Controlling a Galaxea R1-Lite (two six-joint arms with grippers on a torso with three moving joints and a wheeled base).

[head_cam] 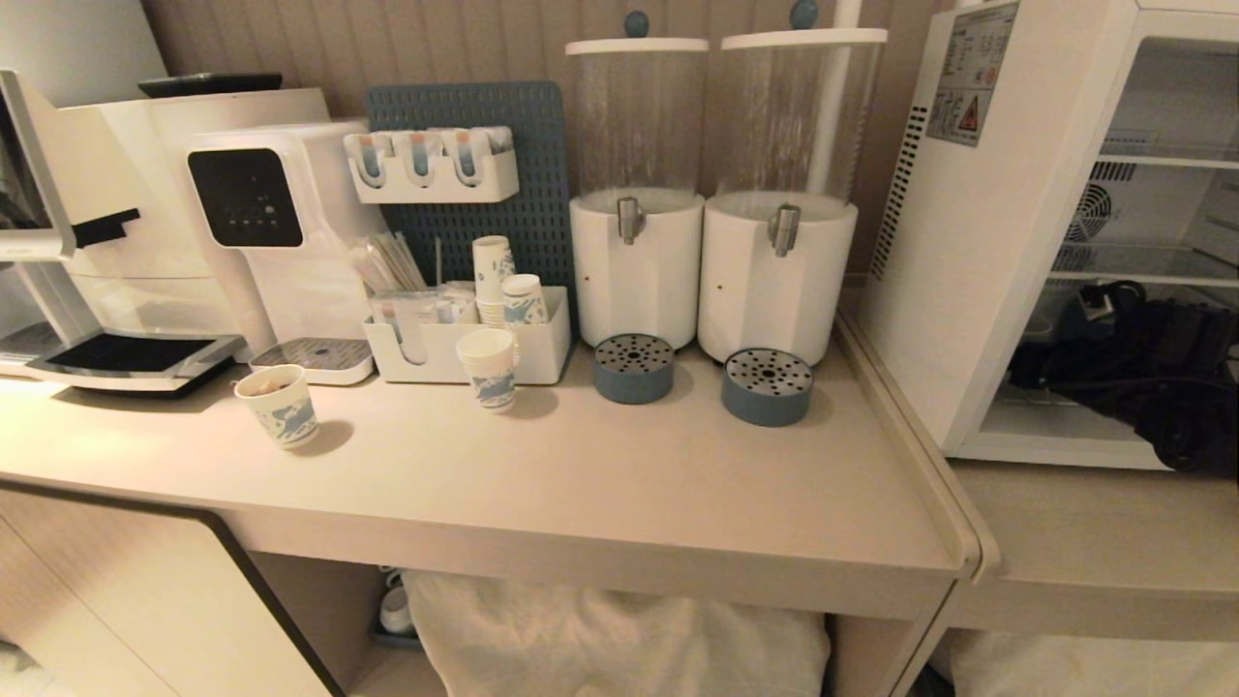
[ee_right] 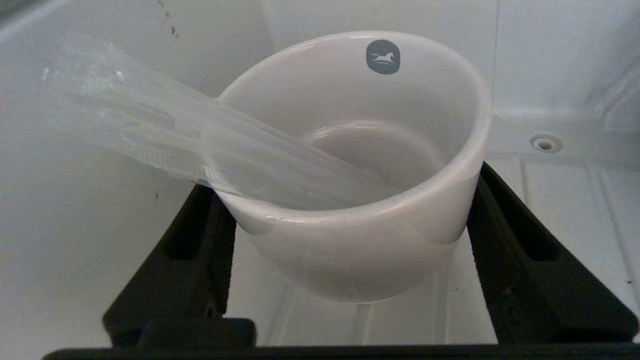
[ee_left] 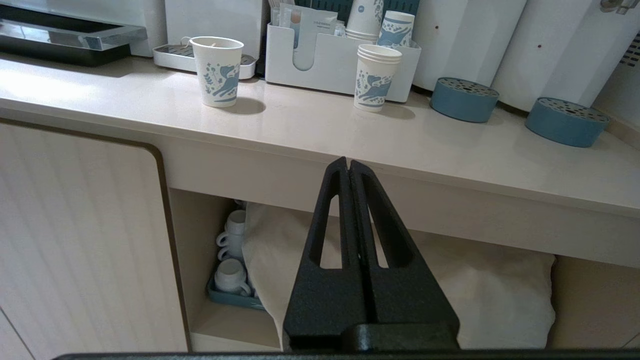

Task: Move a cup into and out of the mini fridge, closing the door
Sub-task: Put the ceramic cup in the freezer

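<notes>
Right gripper [ee_right: 350, 240], inside the mini fridge [head_cam: 978, 290], straddles the cup [ee_right: 360, 165]: one finger [ee_right: 200, 260] stands on each flank of the white wall, apparently touching, though a firm grip cannot be confirmed. The cup sits upright directly between them, mouth open upward. Left gripper [ee_left: 348, 167], shut and empty, hangs below the counter edge, well apart from the fridge.

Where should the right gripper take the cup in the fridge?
Across the round body below the rim, one finger each side, coming in from the fridge's open front, as the right gripper sits now. The cup holds clear plastic stirrers sticking out, so avoid the rim.
</notes>
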